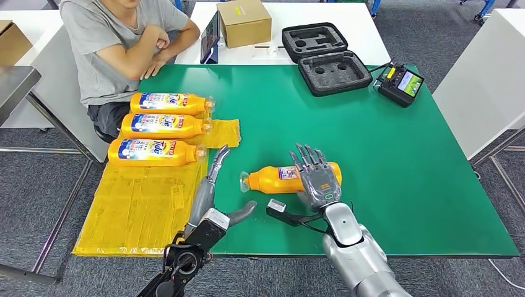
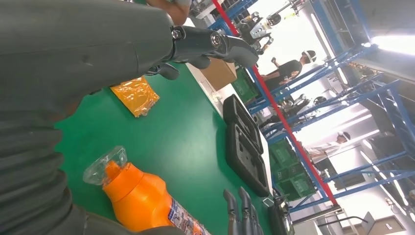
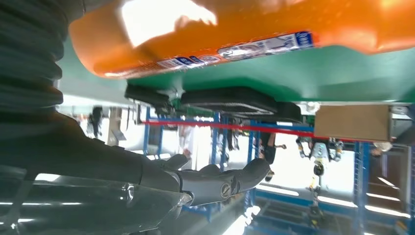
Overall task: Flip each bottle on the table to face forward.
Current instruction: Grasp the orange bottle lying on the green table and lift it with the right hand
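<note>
One orange bottle (image 1: pixel 278 178) lies on its side mid-table on the green table (image 1: pixel 402 185), clear cap toward my left, only a narrow strip of label showing. My right hand (image 1: pixel 317 179) is spread flat over its base end, fingers straight; in the right wrist view the bottle (image 3: pixel 235 29) lies apart from the extended fingers (image 3: pixel 215 183). My left hand (image 1: pixel 213 185) is open beside the cap, fingers pointing away and not touching it. The left wrist view has the cap end of the bottle (image 2: pixel 142 198) close by. Three more orange bottles (image 1: pixel 162 125) lie in a row at far left, labels up.
A person (image 1: pixel 117 43) sits at the table's far left corner. A yellow sheet (image 1: pixel 142 204) covers the left edge. At the back stand a cardboard box (image 1: pixel 244 21), an open black foam case (image 1: pixel 325 59) and a controller (image 1: pixel 401 83). A small black device (image 1: pixel 278 209) is mounted on my right wrist.
</note>
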Robot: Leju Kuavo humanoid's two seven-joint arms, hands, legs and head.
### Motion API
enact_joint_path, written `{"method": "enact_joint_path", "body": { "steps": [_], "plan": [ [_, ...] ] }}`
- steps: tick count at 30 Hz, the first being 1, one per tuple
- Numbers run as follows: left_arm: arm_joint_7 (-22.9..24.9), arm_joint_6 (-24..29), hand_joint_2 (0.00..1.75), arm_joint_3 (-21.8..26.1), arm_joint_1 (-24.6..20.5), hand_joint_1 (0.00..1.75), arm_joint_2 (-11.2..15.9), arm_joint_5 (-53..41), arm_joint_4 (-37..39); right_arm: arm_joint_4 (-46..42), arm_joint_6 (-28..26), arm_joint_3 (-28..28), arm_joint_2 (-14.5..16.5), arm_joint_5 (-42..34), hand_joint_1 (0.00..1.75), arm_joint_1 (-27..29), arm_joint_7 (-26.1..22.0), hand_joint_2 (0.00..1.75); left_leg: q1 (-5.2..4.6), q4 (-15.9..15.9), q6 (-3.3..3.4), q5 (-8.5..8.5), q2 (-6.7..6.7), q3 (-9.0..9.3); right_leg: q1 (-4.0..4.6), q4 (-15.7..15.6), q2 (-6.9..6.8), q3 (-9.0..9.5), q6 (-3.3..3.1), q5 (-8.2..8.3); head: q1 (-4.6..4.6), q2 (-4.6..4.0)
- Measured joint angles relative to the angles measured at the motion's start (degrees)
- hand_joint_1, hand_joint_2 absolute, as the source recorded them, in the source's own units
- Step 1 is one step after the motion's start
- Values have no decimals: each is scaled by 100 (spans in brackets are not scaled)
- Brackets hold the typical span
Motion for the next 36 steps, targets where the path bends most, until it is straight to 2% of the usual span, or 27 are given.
{"method": "enact_joint_path", "body": {
  "steps": [5,13,20,32,36],
  "plan": [
    [-1,-46,175,25,46,0,-8,-15,-47,183,1,-208,25,-574,0,21,-461,175,0,0,0,0,0,0,0,0,0,0,0,0,-1,0],
    [0,-79,175,45,73,0,-8,-19,-83,417,9,-390,49,-858,0,23,-684,175,0,0,0,0,0,0,0,0,0,0,0,0,0,0],
    [86,-284,175,46,70,0,-18,-16,-83,730,373,-627,96,-1595,0,24,-1097,175,0,0,0,0,0,-1,0,0,0,0,0,0,0,0],
    [197,-509,175,45,71,0,-23,56,-101,826,720,-666,176,-1411,0,23,-948,175,1,-1,0,-1,8,16,1,-1,7,11,-1,0,-1,0],
    [221,-575,175,46,72,0,-23,75,-121,799,729,-613,168,-1038,0,23,-533,175,1,0,0,-1,9,23,1,-1,9,17,-1,1,0,0]
  ]
}}
